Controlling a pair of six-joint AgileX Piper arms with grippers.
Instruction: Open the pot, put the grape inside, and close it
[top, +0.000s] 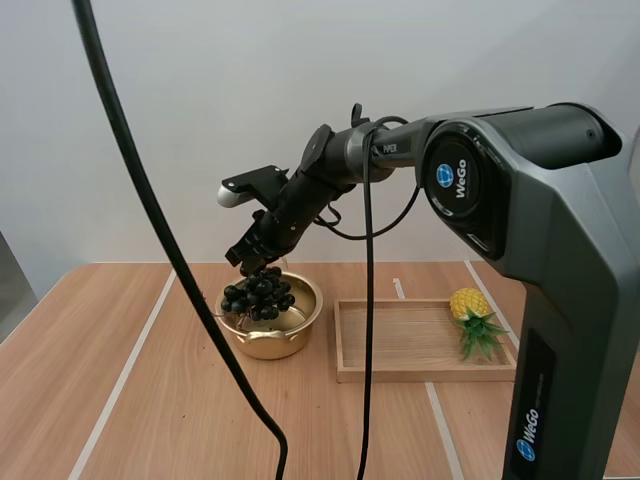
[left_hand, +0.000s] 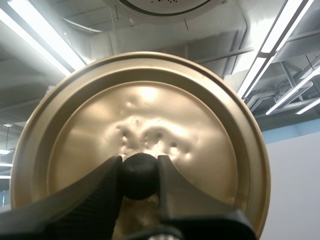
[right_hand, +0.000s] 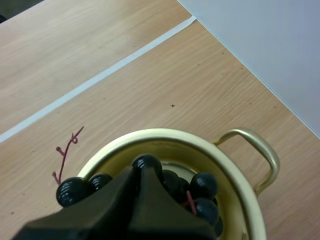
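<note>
Gold pot (top: 272, 345) sat lidless on bench (top: 60, 350), directly beneath right pincer (top: 253, 262). Right pincer clamped on top of dark grape bunch (top: 258, 293), which hung below tips, lower grapes inside rim. Left pincer (left_hand: 139, 166) clamped on black knob (left_hand: 138, 179) of lid (left_hand: 150, 110), lid just beyond tips. Risk, likely: outer grapes and red stem (right_hand: 65, 152) overhung rim beside right pincer; release could leave them draped there, and lid would seat askew.

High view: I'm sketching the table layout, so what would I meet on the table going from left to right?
pot → wooden tray → pineapple, which lies at the tray's right end.
</note>
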